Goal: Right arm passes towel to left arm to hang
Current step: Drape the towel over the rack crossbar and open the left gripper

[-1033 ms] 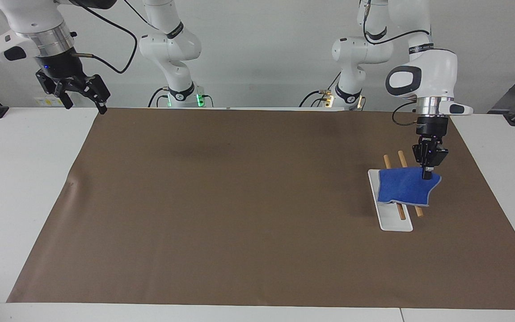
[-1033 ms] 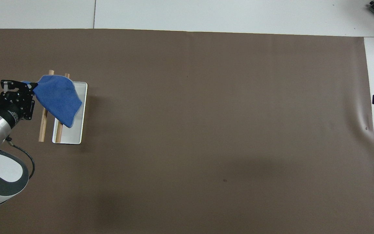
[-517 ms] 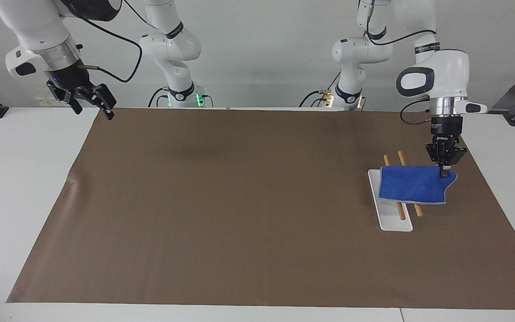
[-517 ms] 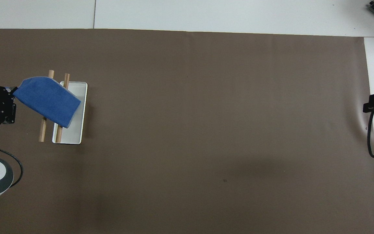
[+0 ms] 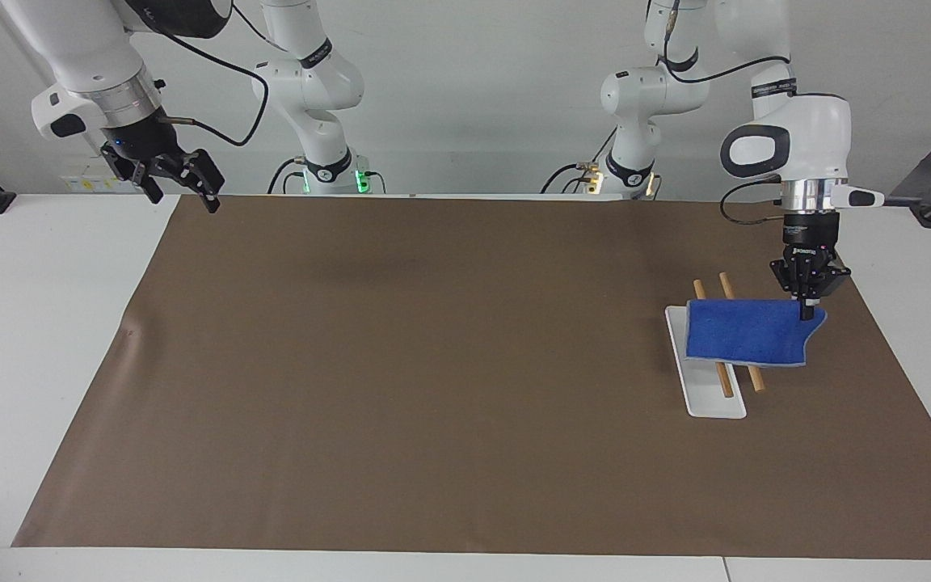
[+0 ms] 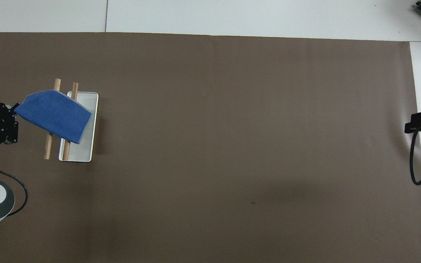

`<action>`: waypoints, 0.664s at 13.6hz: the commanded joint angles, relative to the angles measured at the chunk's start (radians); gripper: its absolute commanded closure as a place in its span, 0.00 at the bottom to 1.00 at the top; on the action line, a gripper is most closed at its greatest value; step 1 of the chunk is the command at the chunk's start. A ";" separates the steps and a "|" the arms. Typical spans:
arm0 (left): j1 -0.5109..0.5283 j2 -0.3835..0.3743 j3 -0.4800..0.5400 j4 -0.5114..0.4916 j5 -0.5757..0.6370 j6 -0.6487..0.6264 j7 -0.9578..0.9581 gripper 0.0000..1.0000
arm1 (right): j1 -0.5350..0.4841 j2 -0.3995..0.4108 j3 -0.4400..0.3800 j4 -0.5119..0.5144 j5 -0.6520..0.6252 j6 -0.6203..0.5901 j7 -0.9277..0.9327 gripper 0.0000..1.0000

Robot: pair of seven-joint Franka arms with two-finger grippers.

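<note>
The left gripper (image 5: 807, 311), clamped on the towel's (image 5: 748, 342) three-o'clock corner over the rack (image 5: 712, 398), risks dragging it off the rods; right gripper (image 5: 179, 179) waits, jaws apart.

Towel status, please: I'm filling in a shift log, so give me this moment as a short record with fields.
towel: blue cloth, draped across the two wooden rods, one corner pinched
rack: two wooden rods on a white base, toward the left arm's end of the table
left gripper: shut on the towel's corner, beside the rack
right gripper: open, empty, raised over the right arm's end of the table, waiting
surface: brown mat on a white table
handover: done, since the left arm holds the towel
</note>
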State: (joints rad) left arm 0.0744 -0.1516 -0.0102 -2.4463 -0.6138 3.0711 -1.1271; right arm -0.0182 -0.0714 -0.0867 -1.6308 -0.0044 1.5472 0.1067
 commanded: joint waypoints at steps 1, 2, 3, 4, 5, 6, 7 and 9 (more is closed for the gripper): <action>0.025 -0.003 -0.011 -0.019 0.003 0.014 -0.026 1.00 | -0.005 -0.025 0.002 -0.037 0.011 0.028 0.007 0.00; 0.025 -0.005 -0.011 -0.025 0.003 0.014 -0.040 1.00 | -0.005 -0.025 0.002 -0.037 0.011 0.031 0.007 0.00; 0.025 -0.005 -0.011 -0.028 0.003 0.014 -0.058 1.00 | -0.005 -0.025 0.002 -0.038 0.011 0.037 0.005 0.00; 0.025 -0.005 -0.011 -0.029 0.003 0.012 -0.065 1.00 | -0.005 -0.025 0.002 -0.038 0.012 0.036 0.005 0.00; 0.025 -0.005 -0.011 -0.030 0.003 0.012 -0.066 1.00 | -0.005 -0.027 0.002 -0.041 0.012 0.036 0.007 0.00; 0.025 -0.005 -0.011 -0.030 0.003 0.011 -0.068 1.00 | -0.005 -0.027 0.002 -0.041 0.012 0.036 0.007 0.00; 0.025 -0.006 -0.011 -0.030 0.003 -0.003 -0.069 0.96 | -0.005 -0.027 0.004 -0.040 0.012 0.036 0.007 0.00; 0.027 -0.006 -0.011 -0.028 0.003 -0.012 -0.117 0.66 | -0.005 -0.028 0.004 -0.041 0.012 0.036 0.007 0.00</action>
State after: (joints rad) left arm 0.0872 -0.1514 -0.0110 -2.4632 -0.6138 3.0680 -1.1977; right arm -0.0184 -0.0716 -0.0870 -1.6345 -0.0044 1.5523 0.1067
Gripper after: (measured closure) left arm 0.956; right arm 0.000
